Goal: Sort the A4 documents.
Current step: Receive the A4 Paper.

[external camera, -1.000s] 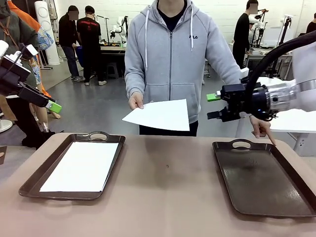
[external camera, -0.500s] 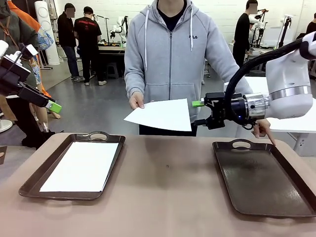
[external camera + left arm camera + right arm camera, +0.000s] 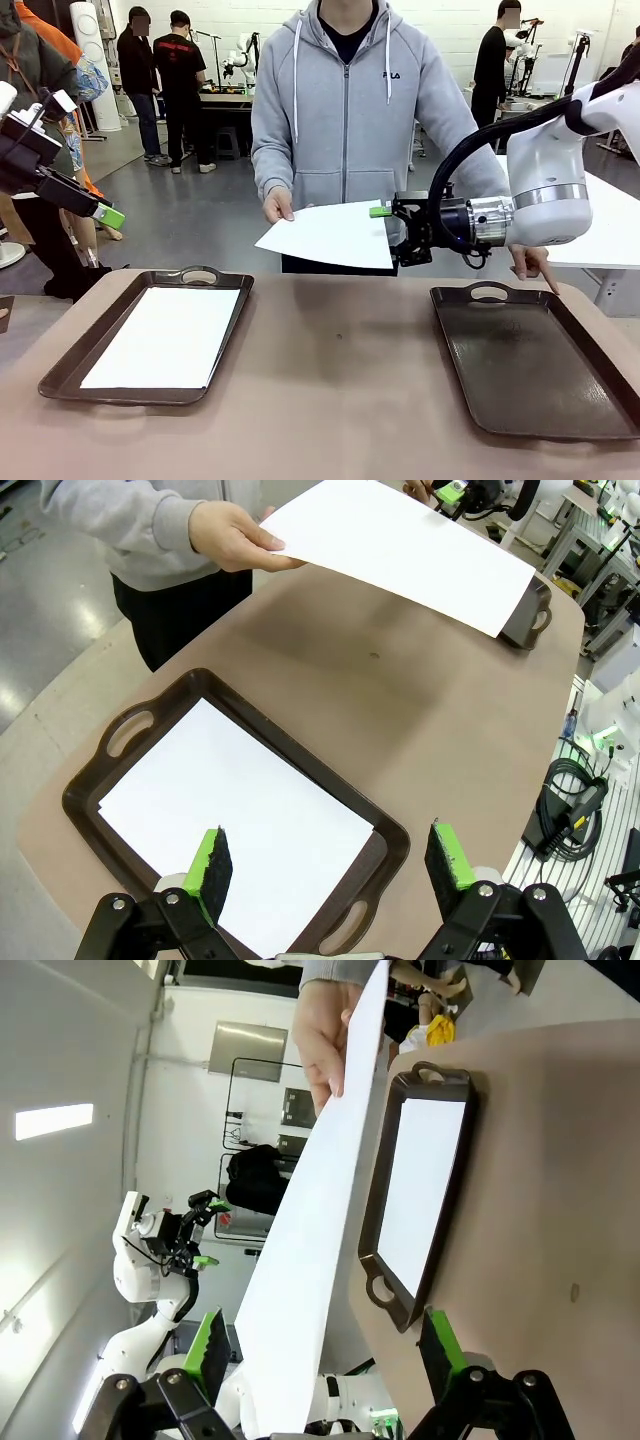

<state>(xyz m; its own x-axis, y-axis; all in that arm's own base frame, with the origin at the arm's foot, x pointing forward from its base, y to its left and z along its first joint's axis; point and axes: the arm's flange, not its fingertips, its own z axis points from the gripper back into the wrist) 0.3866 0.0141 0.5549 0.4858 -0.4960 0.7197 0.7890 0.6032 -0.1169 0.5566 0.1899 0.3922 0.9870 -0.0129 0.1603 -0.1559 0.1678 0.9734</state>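
Front view shows a person's hand [image 3: 277, 206] holding 1 sheet of paper [image 3: 328, 234] out flat above the worktop [image 3: 340, 380], presumably offered for the right gripper [image 3: 389, 234], whose fingers stand wide open around its near edge, gripping nothing. Its long axis runs across the worktop, free end toward that gripper. Another sheet [image 3: 162, 336] lies lengthwise in the left tray [image 3: 230, 325], the right tray [image 3: 530, 365] bare; the left gripper [image 3: 330, 865] hovers open above
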